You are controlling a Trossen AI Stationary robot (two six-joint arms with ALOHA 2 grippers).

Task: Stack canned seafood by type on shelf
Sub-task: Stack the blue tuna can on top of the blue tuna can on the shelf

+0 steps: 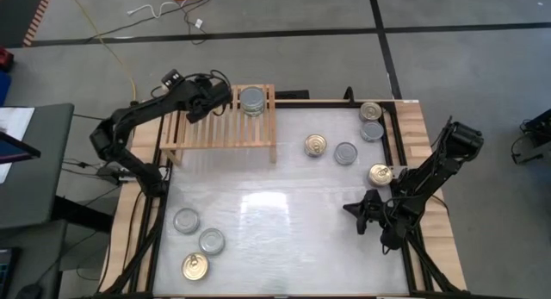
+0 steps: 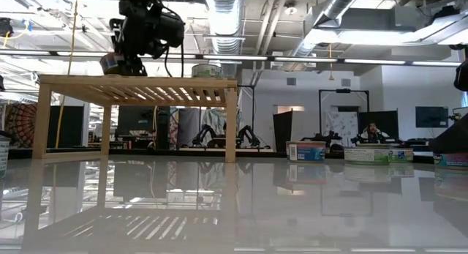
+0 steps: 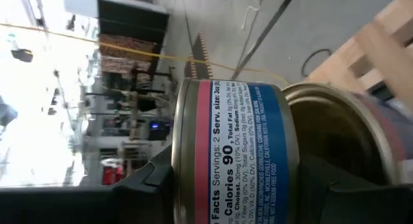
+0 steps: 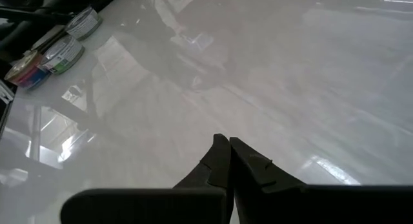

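Note:
The light-wood shelf (image 1: 219, 131) stands at the table's far left, with one tin (image 1: 252, 99) resting on its slats toward the right end. My left gripper (image 1: 202, 101) is over the shelf's left part, shut on a tin with a blue and pink label (image 3: 232, 153). In the low view that tin (image 2: 110, 62) hangs just over the slatted top (image 2: 139, 80). Another tin (image 3: 348, 127) shows just beyond it in the left wrist view. My right gripper (image 4: 229, 145) is shut and empty, low over the table's right part (image 1: 357, 211). My left gripper pinches the tin's flat top and bottom between its two fingers (image 3: 161, 179), one on each. The fingers come from the side, nearly level, tipped slightly down toward the shelf. The tin stays above the slats, with a gap under it.
Loose tins lie on the white table: three at the near left (image 1: 198, 243), two in the middle right (image 1: 331, 149), and three along the right edge (image 1: 372, 131). In the low view some stand in a row at the right (image 2: 365, 153). Wooden rails frame the table (image 1: 413, 135).

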